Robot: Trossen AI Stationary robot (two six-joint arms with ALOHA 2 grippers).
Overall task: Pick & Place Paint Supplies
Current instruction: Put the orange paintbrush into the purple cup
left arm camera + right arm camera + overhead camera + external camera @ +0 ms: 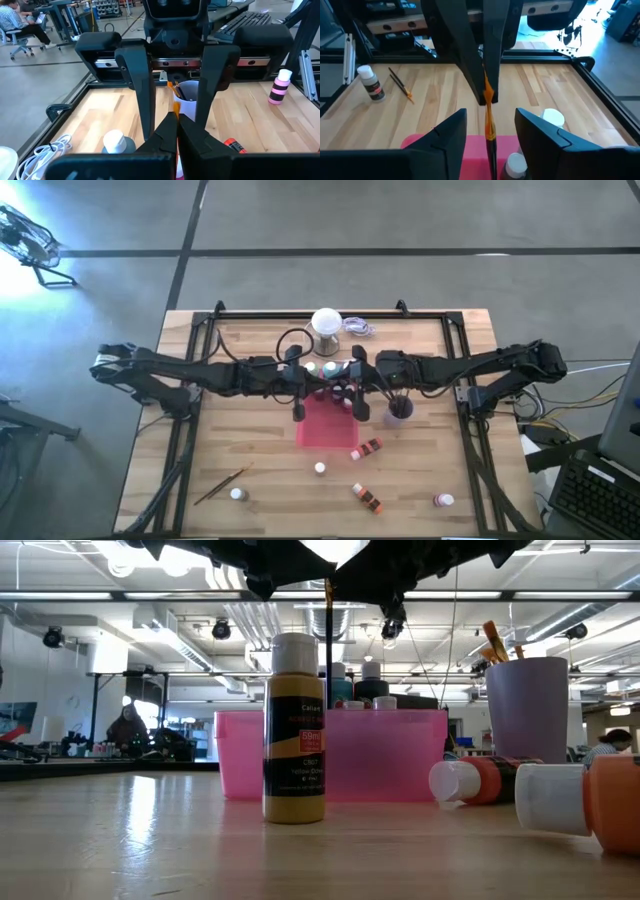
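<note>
A thin brush (488,115) with an orange band hangs upright over the pink tray (325,428) at the table's middle. My left gripper (485,97) is shut on it. My right gripper (490,135) faces the left one, open, with one finger on either side of the brush and not touching it. The low view shows the brush (328,635) coming down behind the tray's wall (400,755), which hides its lower end. A purple cup (398,408) holding brushes stands right of the tray. My left gripper pinches the brush at the top of its orange band (487,91) between its two fingertips. The fingers come from the table's left, slanting a little downward, and lie across the brush. The brush hangs upright below them.
Small white-capped bottles lie or stand in front of the tray (368,448) (320,468) (366,497) (237,494) (443,500). Two other brushes lie at the near left. The white ball-topped stand (326,323) and a coiled cord (358,327) are at the far edge.
</note>
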